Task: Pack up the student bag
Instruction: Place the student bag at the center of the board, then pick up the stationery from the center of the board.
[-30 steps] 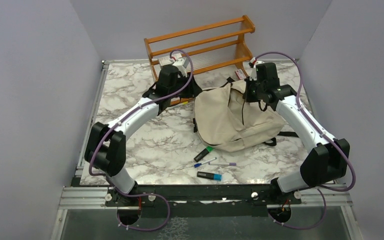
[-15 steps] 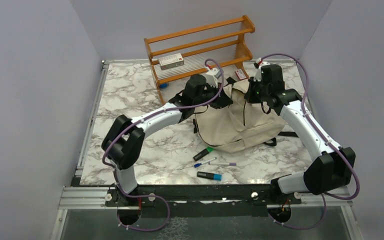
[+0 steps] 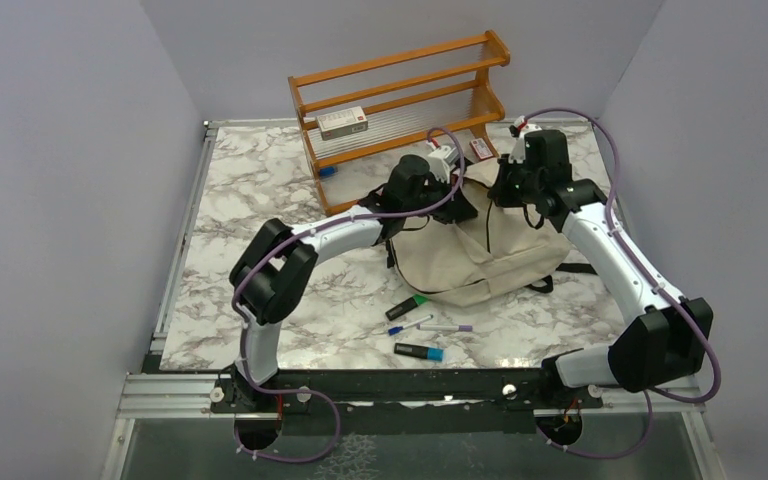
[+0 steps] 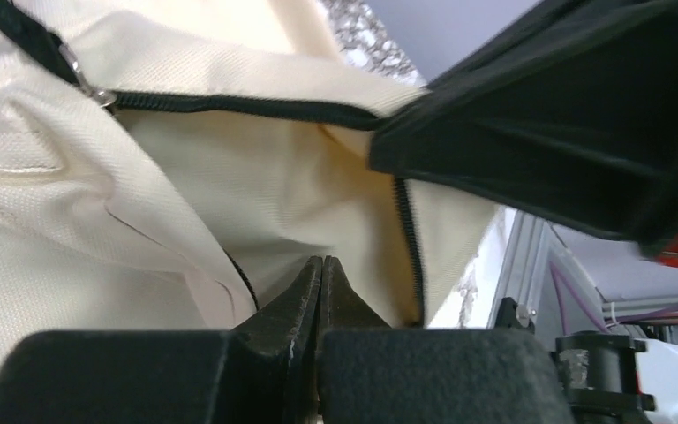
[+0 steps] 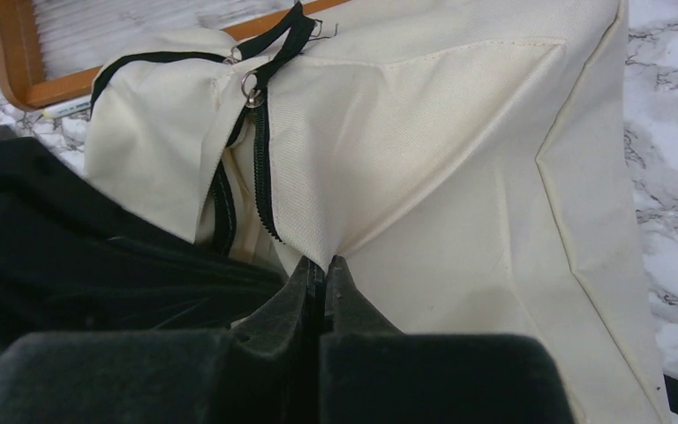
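My left gripper (image 4: 322,272) has just swung away from the wooden rack (image 3: 400,85) to the mouth of the student bag (image 3: 480,255), and its fingers, half open a second ago, are now pressed together. They sit against the cream fabric beside the black zipper; I cannot tell whether any cloth is caught between them. The right gripper (image 5: 320,269) has barely moved. Its fingers are closed on a pinch of the bag's fabric, which puckers toward the tips.

The bag lies slumped just in front of the rack, its top end nearest the rack's foot. I judge this as both grippers meeting to hold the opening apart – nothing looks packed yet. The markers and pens (image 3: 419,340) lie well forward of the rack, past the bag.

A small red-and-white box (image 3: 343,122) rests on the table at the rack's right foot – its print is too small to read. No other writing is legible.
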